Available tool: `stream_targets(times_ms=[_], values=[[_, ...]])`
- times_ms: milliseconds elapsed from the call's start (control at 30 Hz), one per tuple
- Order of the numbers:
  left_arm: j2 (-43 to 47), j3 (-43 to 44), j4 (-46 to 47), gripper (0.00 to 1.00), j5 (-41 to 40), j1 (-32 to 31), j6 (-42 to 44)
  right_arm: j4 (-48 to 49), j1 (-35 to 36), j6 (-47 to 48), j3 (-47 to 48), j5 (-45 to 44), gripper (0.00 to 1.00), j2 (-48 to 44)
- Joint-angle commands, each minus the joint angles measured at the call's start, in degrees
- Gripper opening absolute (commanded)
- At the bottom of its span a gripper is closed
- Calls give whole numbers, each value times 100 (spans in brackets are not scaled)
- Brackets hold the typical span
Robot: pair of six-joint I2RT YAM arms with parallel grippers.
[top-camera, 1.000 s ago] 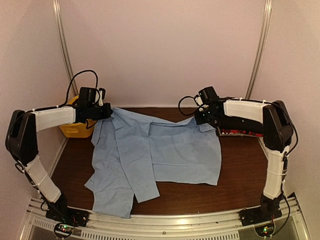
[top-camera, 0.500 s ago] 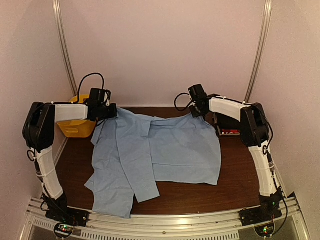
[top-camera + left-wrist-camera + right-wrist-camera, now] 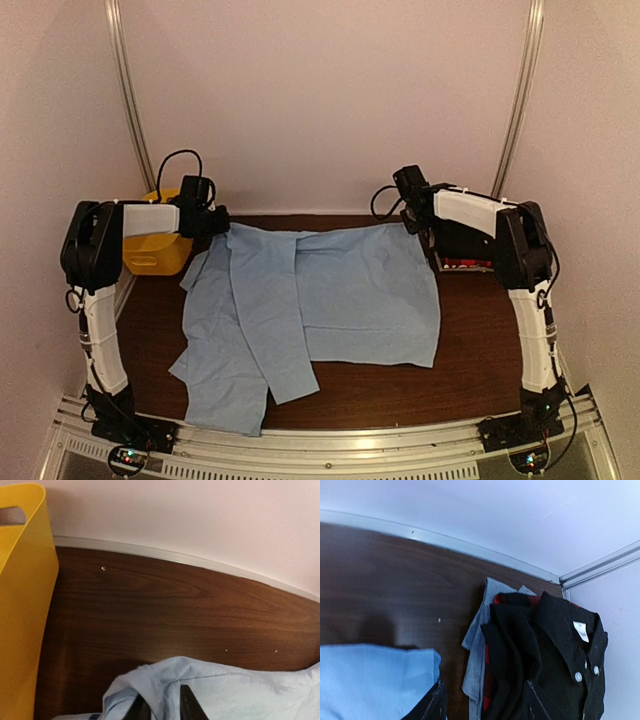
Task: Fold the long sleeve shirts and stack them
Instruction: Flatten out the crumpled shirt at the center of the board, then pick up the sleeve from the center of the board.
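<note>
A light blue long sleeve shirt (image 3: pixel 330 300) lies spread flat on the dark table, one sleeve folded down across its left half. My left gripper (image 3: pixel 214 222) sits at the shirt's top left corner. In the left wrist view it (image 3: pixel 162 709) stands slightly open, with a ridge of the blue cloth (image 3: pixel 225 690) between the fingers. My right gripper (image 3: pixel 416 216) hovers by the top right corner. In the right wrist view it (image 3: pixel 487 706) is open, and the shirt's corner (image 3: pixel 380 680) lies free beside its left finger. A black shirt (image 3: pixel 555 645) with pale buttons tops a pile with a red-edged one (image 3: pixel 488 672).
The yellow plastic basket (image 3: pixel 150 248) stands at the back left, close to my left gripper and seen as a wall (image 3: pixel 22 605) in the left wrist view. The pile of shirts (image 3: pixel 468 258) fills the back right corner. A grey-blue garment (image 3: pixel 477 645) pokes out under it.
Both arms drew the shirt's top edge back and straight. Both grippers then opened; the right one let go of its corner and moved aside.
</note>
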State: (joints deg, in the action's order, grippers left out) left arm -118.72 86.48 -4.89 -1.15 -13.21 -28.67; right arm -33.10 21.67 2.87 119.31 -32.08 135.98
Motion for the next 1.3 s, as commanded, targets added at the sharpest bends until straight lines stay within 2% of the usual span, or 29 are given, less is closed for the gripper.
stream_targets(times_ms=[0, 67, 133, 300, 567, 767, 900, 1067, 1267], values=[[-205, 289, 55, 35, 88, 274, -169, 724, 166, -282, -1275, 912, 54, -1323], [-206, 355, 90, 49, 298, 318, -174, 1075, 244, -513, -1921, 1393, 54, -1762], [-153, 349, 165, 59, 488, 319, -144, 1429, 334, -646, -2632, 1817, 54, -2170], [271, -152, 684, 66, 1545, 319, -188, 1968, 457, -1047, -3801, 2811, 54, -2654], [1368, -2079, 1596, 70, 2840, 274, -632, 2550, 478, -1490, -5026, 3965, 54, -3058], [2135, -3492, 1840, 72, 2891, 2, -565, 2873, 510, -1688, -5713, 4344, 54, -3347], [2535, -4419, 2147, 70, 3083, -240, -692, 2984, 528, -1775, -5939, 4407, 54, -3455], [2973, -5007, 2206, 67, 2921, -502, -710, 3070, 569, -1849, -6041, 4449, 54, -3484], [3031, -5265, 2273, 62, 2832, -559, -773, 3126, 640, -1896, -6090, 4459, 54, -3467]])
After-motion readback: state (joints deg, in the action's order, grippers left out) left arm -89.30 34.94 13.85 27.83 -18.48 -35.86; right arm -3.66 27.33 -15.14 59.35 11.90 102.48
